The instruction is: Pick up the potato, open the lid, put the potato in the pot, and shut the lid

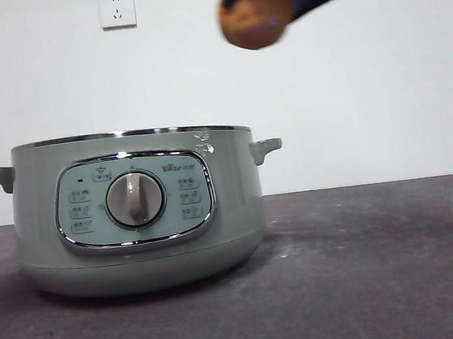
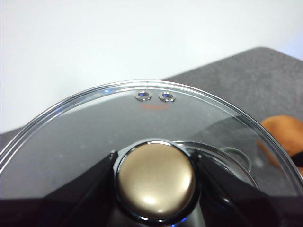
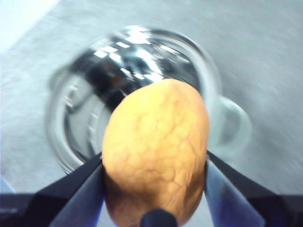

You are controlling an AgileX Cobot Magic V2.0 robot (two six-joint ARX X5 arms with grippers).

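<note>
Overhead, potato (image 1: 256, 12) above open pot (image 1: 138, 220).

I see even, bright light, glare on the lid knob (image 2: 155, 180), and motion blur around the pot (image 3: 137, 90).

Setting: bare test bench of lab or demo-room type, not a lived-in kitchen. Evidence: plain white wall (image 1: 200, 82) with two white wall sockets (image 1: 117, 9), dark grey tabletop (image 1: 369, 268). Sole furnishing: one pale green electric pot (image 1: 137, 208), standing alone on the tabletop.
</note>
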